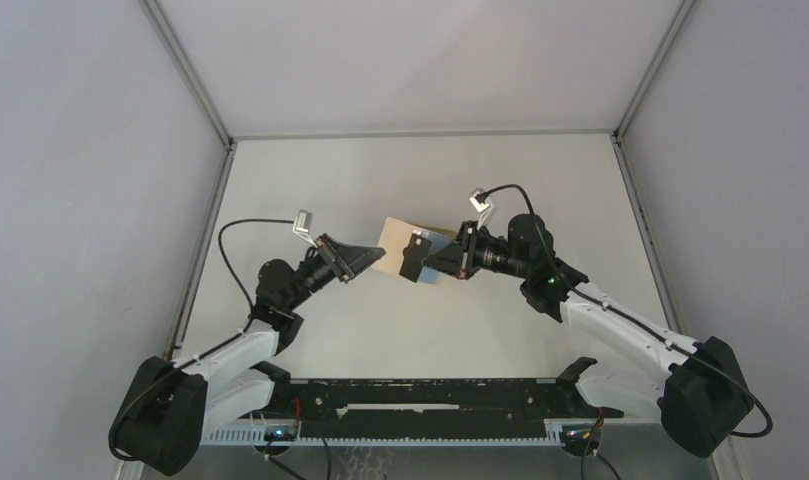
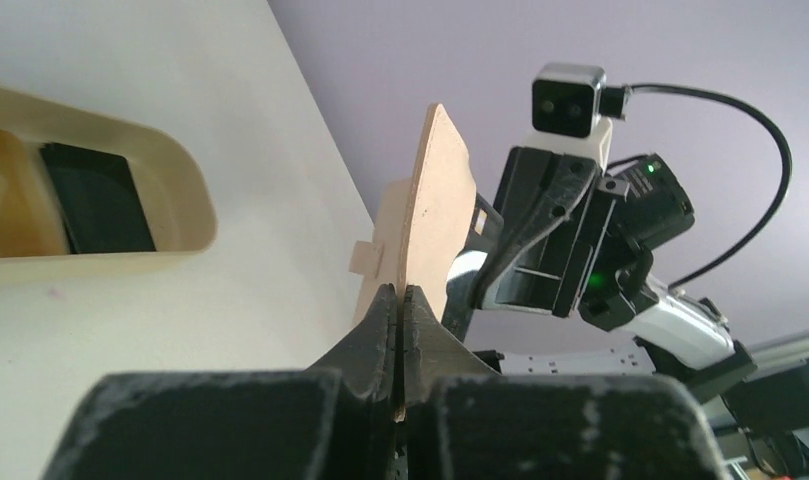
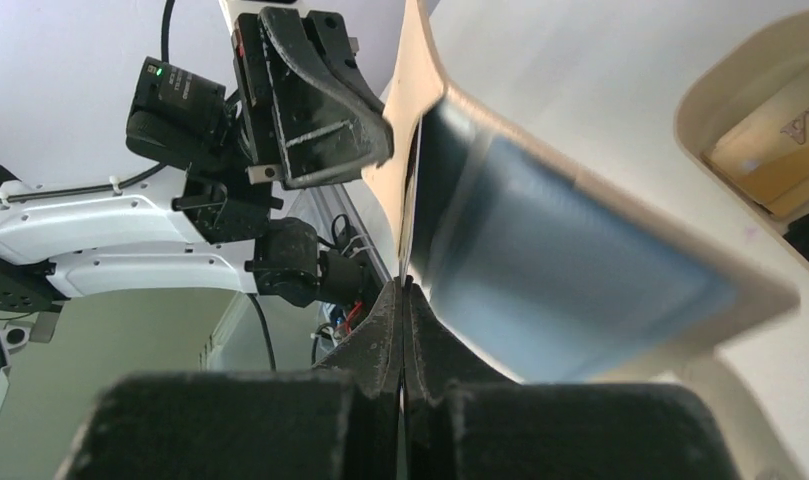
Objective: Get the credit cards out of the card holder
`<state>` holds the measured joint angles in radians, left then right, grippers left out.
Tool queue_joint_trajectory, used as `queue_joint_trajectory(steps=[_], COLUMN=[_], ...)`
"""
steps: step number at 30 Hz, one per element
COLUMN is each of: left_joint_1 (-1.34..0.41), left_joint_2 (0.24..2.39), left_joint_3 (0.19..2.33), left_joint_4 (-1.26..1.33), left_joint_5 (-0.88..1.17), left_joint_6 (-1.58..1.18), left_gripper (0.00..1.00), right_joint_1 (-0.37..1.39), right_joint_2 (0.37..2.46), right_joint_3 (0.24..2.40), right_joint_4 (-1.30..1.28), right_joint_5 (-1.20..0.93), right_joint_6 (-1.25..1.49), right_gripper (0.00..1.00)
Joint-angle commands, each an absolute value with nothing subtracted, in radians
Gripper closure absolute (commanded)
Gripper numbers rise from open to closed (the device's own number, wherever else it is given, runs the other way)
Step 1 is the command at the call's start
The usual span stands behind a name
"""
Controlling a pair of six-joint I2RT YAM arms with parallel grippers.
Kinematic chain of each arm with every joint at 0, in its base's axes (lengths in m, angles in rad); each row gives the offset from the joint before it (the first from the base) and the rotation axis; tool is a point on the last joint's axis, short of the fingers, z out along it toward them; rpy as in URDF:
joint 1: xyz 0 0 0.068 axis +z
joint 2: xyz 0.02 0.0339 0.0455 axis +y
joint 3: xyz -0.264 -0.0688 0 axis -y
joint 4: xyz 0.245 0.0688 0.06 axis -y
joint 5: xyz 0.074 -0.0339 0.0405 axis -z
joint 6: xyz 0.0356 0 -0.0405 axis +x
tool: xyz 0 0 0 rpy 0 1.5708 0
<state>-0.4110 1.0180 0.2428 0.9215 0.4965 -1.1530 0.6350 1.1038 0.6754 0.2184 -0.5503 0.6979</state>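
Observation:
The tan card holder (image 2: 435, 200) hangs above the table, seen edge-on in the left wrist view. My left gripper (image 2: 400, 290) is shut on its lower edge. In the right wrist view the holder (image 3: 415, 90) is open, showing its light blue inside, which looks blurred. My right gripper (image 3: 405, 285) is shut on a black credit card's near edge. From above, the left gripper (image 1: 378, 257) and right gripper (image 1: 432, 262) face each other over the middle of the table. A black credit card (image 2: 95, 200) lies in the tray.
The tan oval tray (image 2: 185, 165) sits on the white table just beyond the grippers. It also shows at the right wrist view's upper right, tray (image 3: 710, 90), holding a tan piece with lettering (image 3: 770, 150). Grey walls close in the table on three sides.

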Motion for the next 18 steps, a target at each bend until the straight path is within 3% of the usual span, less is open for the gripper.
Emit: queue_joint_trajectory(steps=[1, 18], left_joint_1=[-0.371, -0.333], left_joint_2=[0.985, 0.919], left_joint_3=[0.236, 0.196], left_joint_4=[0.936, 0.926], left_joint_5=[0.441, 0.506], left_joint_6=[-1.154, -1.127], left_gripper=[0.99, 1.00], right_joint_1=[0.629, 0.556], right_joint_2=[1.066, 1.033], right_joint_3=[0.647, 0.616], right_joint_4=[0.192, 0.061], right_joint_5=[-0.584, -0.561], right_joint_6=[0.669, 0.675], right_gripper=[1.00, 1.00])
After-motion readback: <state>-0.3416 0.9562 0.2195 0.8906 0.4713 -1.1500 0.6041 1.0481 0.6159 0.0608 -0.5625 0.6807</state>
